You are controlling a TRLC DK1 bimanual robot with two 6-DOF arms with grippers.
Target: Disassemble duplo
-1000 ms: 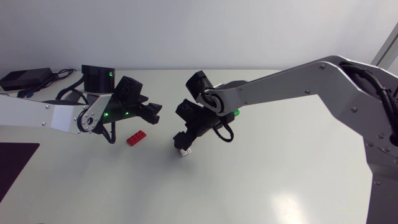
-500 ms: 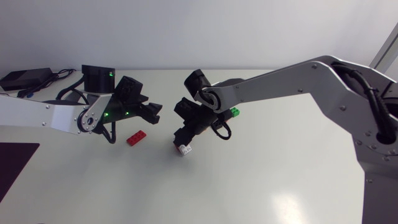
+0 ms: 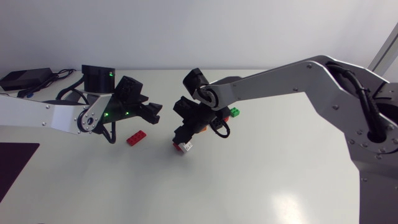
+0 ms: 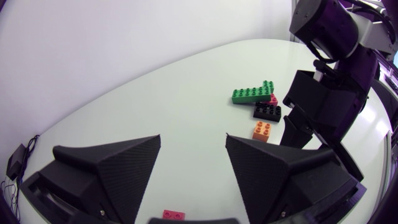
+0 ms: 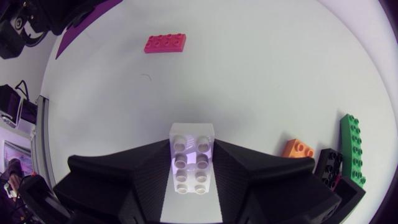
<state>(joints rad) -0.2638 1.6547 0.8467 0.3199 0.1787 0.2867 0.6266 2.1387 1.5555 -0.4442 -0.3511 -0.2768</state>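
A white duplo brick (image 5: 193, 167) sits between the two fingers of my right gripper (image 5: 193, 148), which is shut on it from both sides. In the head view this brick (image 3: 186, 148) rests on the table with a red edge showing at its left side, under my right gripper (image 3: 184, 140). A flat red brick (image 3: 137, 137) lies to its left, seen also as the flat red brick (image 5: 165, 43) ahead of the right fingers. My left gripper (image 3: 152, 112) hovers open above the table, its fingers (image 4: 112, 174) wide apart with nothing between them.
Behind my right gripper lie a green brick (image 4: 252, 93), a black brick (image 4: 267, 111), an orange brick (image 4: 261, 130) and a small pink piece (image 4: 273, 98). The same green brick (image 3: 236, 112) shows beside the right arm. The table (image 3: 280, 180) is white.
My right gripper has closed its fingers onto the white brick and shifted slightly left. The left arm has not moved.
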